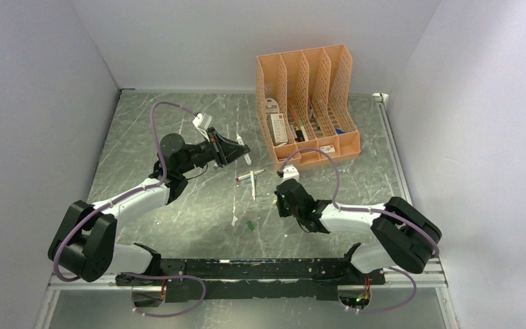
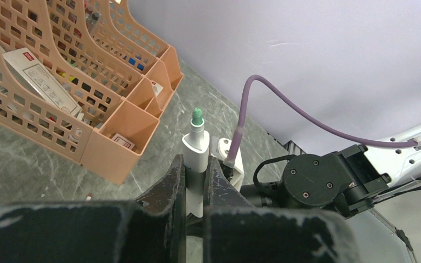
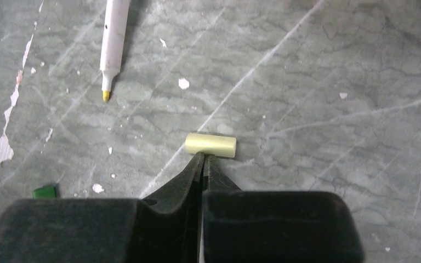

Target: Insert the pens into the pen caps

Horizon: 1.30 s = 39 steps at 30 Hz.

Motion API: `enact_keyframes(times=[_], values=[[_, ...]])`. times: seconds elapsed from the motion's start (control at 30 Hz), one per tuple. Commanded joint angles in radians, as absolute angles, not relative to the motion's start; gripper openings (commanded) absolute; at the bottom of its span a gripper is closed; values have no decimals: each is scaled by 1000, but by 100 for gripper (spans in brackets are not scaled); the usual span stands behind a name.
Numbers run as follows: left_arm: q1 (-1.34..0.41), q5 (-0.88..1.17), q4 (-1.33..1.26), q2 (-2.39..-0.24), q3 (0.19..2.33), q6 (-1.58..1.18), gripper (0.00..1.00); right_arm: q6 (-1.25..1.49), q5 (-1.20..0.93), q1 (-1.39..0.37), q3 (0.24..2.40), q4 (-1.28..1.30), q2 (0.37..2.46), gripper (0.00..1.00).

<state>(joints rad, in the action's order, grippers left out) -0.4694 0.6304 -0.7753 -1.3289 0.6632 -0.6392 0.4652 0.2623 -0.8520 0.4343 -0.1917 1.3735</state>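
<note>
Left pincer [image 2: 196, 164]: my jaws are clamped on the white barrel of the green-tipped pen [image 2: 198, 143], one finger on each side.
Green-tipped pen: held off the worktop [image 3: 334, 109]. It stands out beyond my left fingertips, and its uncapped green tip points upward.
Right pincer [image 3: 204, 160]: my jaws are pressed together with nothing between them. The tips are down at the worktop against the near side of the pale yellow cap [image 3: 210, 145].
Pale yellow cap: lies on its side on the worktop, crosswise to my closed right tips. It is not gripped.
Yellow-tipped pen [image 3: 112, 38]: lies flat on the worktop beyond the pale yellow cap and to its left in the right wrist view. It is uncapped and apart from the cap.
Green cap [image 3: 44, 192]: lies on the worktop to the left of my right fingers, well apart from the green-tipped pen.
Second loose pen [image 1: 250, 175]: lies flat between my two arms, just beside the yellow-tipped pen. Its tip is red.
Peach lattice organiser: stands at the far side of the worktop, with upright slots and low front compartments that hold cartons and small items.
</note>
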Motion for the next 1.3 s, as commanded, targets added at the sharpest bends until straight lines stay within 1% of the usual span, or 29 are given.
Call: enact_keyframes(times=[0.0,0.3,0.4,0.43,0.47,0.57,0.67,0.73,0.77,0.8,0.83,0.93,1.0,1.03,1.07,1.17,1.27], values=[[-456,651,-779,-1297,656,-629,7,434,305,-844,474,-186,1440,0],[-452,650,-783,-1286,641,-636,7,385,369,-824,554,-167,1529,0],[-452,650,-780,-1284,641,-636,7,399,377,-819,568,-164,1520,1],[-452,650,-779,-1283,643,-635,7,405,370,-818,566,-171,1505,5],[-452,650,-776,-1281,643,-634,7,413,361,-818,565,-176,1486,12],[-453,646,-774,-1282,645,-633,7,460,375,-820,574,-165,1440,34],[-452,653,-795,-1292,647,-645,7,552,441,-822,599,-119,1431,49],[-452,662,-816,-1301,649,-657,7,604,472,-824,615,-98,1442,57],[-452,666,-823,-1305,648,-663,7,638,484,-824,627,-76,1455,58],[-453,668,-829,-1307,649,-664,7,662,493,-824,640,-57,1470,59],[-451,669,-828,-1307,649,-665,7,693,501,-824,655,-36,1486,57],[-453,665,-809,-1301,653,-651,7,797,528,-834,706,52,1529,38],[-453,658,-787,-1293,653,-641,7,874,571,-857,736,115,1543,29],[-453,655,-780,-1289,653,-637,7,918,590,-868,745,145,1545,27],[-452,653,-776,-1285,653,-634,7,964,598,-873,753,168,1547,28],[-450,657,-786,-1290,652,-640,7,1095,591,-879,775,235,1567,38],[-451,665,-811,-1302,648,-657,7,1193,613,-884,822,326,1606,44]])
